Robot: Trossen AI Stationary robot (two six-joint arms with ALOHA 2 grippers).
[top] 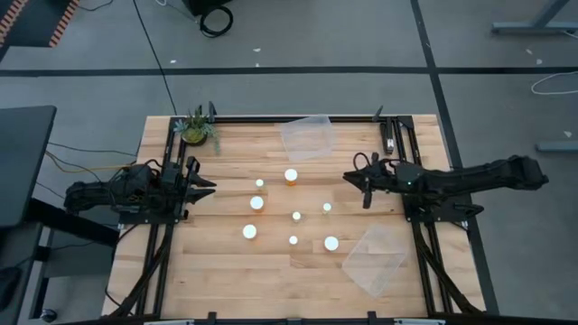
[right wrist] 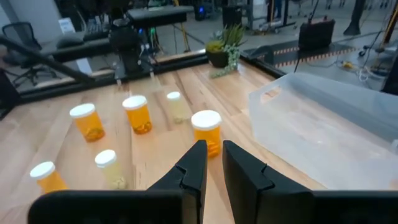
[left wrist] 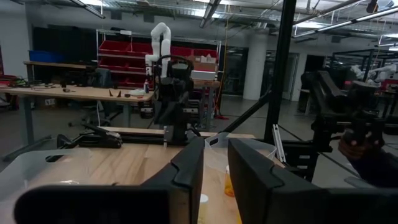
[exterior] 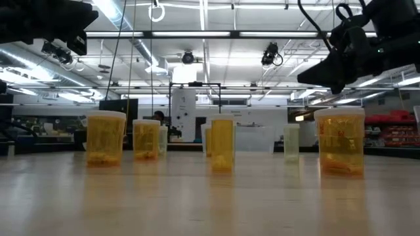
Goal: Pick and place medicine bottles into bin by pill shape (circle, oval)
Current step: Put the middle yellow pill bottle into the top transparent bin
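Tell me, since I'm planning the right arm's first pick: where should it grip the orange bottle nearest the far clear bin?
Probably from above, closing on the round white cap or upper body of the upright orange cylindrical bottle. It stands clear of the other bottles, ahead of the right claw, beside the clear plastic bin.

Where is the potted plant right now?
In the high view, the potted plant stands at the table's far left corner, just beyond the left gripper.

Wood table [top: 226, 271]: eight white-capped bottles [top: 291, 176] upright mid-table, spread apart. Clear bin [top: 308, 136] at far edge, second bin [top: 375, 259] near right, both tilted askew. Potted plant [top: 196, 129] far-left corner.
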